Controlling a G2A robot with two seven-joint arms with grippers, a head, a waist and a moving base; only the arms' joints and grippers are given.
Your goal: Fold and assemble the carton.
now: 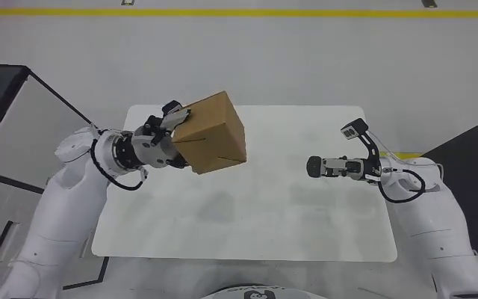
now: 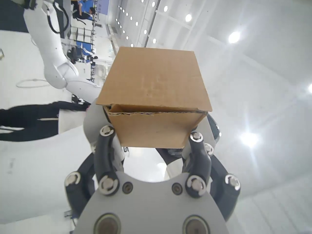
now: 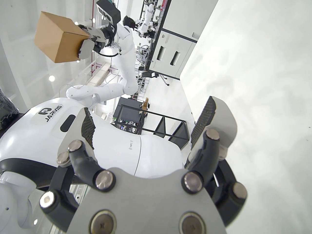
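Observation:
A brown cardboard carton (image 1: 211, 133), folded into a box shape, is held up in the air over the left part of the white table (image 1: 246, 224). My left gripper (image 1: 178, 125) is shut on the carton's near end, one finger on each outer side. In the left wrist view the carton (image 2: 153, 93) rises from between the fingers, its near flap edge overhanging them. My right gripper (image 1: 314, 166) hovers over the table's right side, open, with nothing between its ribbed pads (image 3: 206, 115). The right wrist view shows the carton (image 3: 57, 41) far off, held by the left gripper (image 3: 85, 42).
The white table has bare surface under and between both arms. A black frame stand (image 1: 30, 105) is off the table's left edge. A yellow floor line (image 1: 239, 12) runs beyond the far side.

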